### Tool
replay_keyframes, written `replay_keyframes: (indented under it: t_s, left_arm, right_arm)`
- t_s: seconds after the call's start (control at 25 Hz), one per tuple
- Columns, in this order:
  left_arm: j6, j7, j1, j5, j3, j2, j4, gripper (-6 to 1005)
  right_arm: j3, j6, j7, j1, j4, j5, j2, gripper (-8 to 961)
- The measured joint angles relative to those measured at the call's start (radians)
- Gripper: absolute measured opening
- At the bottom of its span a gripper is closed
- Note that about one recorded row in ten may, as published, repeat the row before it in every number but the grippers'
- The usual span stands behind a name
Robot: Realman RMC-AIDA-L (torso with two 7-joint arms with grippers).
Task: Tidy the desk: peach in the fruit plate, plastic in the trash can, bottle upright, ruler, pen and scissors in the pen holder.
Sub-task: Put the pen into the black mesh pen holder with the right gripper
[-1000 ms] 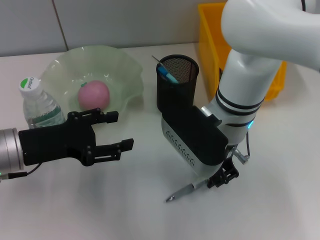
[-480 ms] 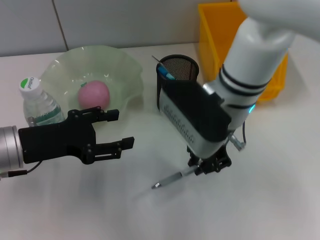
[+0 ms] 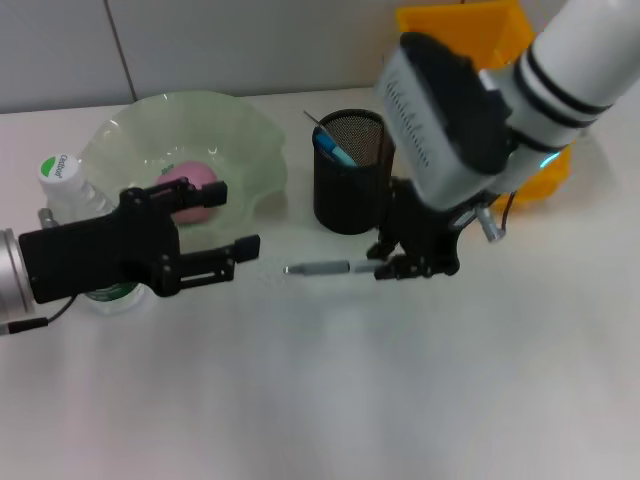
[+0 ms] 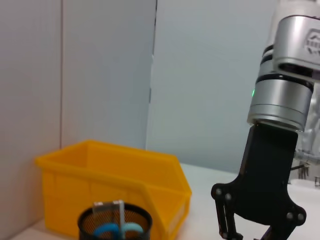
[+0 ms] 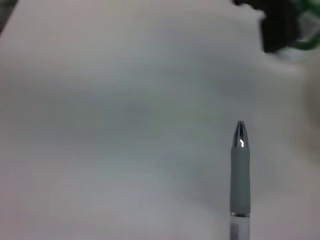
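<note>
My right gripper (image 3: pixel 400 266) is shut on the grey pen (image 3: pixel 320 268) and holds it level above the table, just in front of the black mesh pen holder (image 3: pixel 350 175). The pen's tip (image 5: pixel 240 131) points toward my left gripper (image 3: pixel 235 218), which hovers open in front of the green fruit plate (image 3: pixel 240 125). The pink peach (image 3: pixel 185 185) lies in the plate, partly hidden by the left fingers. The bottle (image 3: pixel 62 185) stands upright at the left. Blue scissors handles (image 4: pixel 114 230) and a flat ruler-like strip (image 4: pixel 120 212) stand in the holder. Plastic is in view.
A yellow bin (image 3: pixel 470 30) stands at the back right, behind my right arm, and also shows as the yellow bin (image 4: pixel 100 172) behind the holder. A pale wall runs along the table's far edge.
My right arm rose and swung back toward the pen holder, lifting the pen off the table from a downward tilt to level. My left gripper drew back slightly toward the bottle and plate.
</note>
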Motion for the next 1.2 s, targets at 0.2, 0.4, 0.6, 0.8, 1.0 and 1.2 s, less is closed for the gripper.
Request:
replay_keyframes:
  t_s: [0.2,0.4,0.6,0.8,1.0,1.2]
  left_arm:
    - [0.008,0.003,0.005,-0.013,-0.013,0.001,0.017,786]
    - [0.032,0.027,0.011,-0.055,-0.037,0.001,0.016,786]
    - [0.049,0.044,0.021,-0.092,-0.039,-0.001,0.013,786]
    - [0.059,0.048,0.029,-0.106,-0.041,0.0,0.018,786]
    - [0.068,0.063,0.031,-0.116,-0.041,0.0,0.013,786]
    - [0.073,0.067,0.03,-0.119,-0.041,-0.002,0.012,786]
  right_arm:
    - [0.117,0.001,0.0,-0.067,-0.053,0.075,0.002,155]
    - [0.191,0.003,0.0,-0.149,-0.101,0.205,0.001,155]
    - [0.239,0.004,-0.027,-0.233,-0.11,0.378,0.001,154]
    - [0.282,0.017,-0.055,-0.296,-0.099,0.539,0.001,154]
    - [0.366,0.031,-0.099,-0.326,0.0,0.749,0.001,155]
    - [0.4,0.034,-0.115,-0.345,0.086,0.901,0.001,155]
